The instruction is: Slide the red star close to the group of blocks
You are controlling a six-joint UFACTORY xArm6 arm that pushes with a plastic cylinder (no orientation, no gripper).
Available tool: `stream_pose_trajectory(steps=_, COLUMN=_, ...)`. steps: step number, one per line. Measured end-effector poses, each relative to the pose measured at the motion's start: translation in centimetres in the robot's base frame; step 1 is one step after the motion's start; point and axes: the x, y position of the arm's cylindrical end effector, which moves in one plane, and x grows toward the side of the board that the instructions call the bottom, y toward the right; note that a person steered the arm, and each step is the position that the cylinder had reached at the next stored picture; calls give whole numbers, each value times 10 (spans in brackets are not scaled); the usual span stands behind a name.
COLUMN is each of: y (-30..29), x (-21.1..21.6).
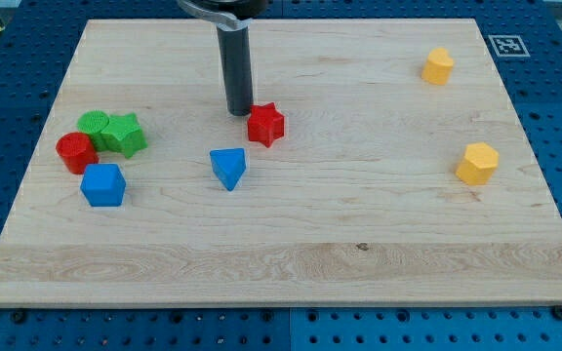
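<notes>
The red star (266, 125) lies on the wooden board a little left of the middle, toward the view's top. My tip (239, 112) stands just to the star's left and slightly above it, very close or touching. At the view's left is the group: a red cylinder (76, 152), a green cylinder (94, 125), a green star (123, 135) and a blue cube-like block (102, 184). A blue triangular block (228, 167) lies below and left of the red star, between it and the group.
Two yellow blocks lie at the view's right: one near the top (438, 65), one hexagonal lower down (477, 163). The board's edge (281, 304) runs along the view's bottom, on a blue perforated table. A marker tag (507, 45) sits at the top right.
</notes>
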Motion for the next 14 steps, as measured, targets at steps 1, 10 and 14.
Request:
stream_pose_trajectory(steps=1, y=25, x=-57)
stream_pose_trajectory(steps=10, y=46, x=14)
stream_pose_trajectory(steps=14, y=62, x=50)
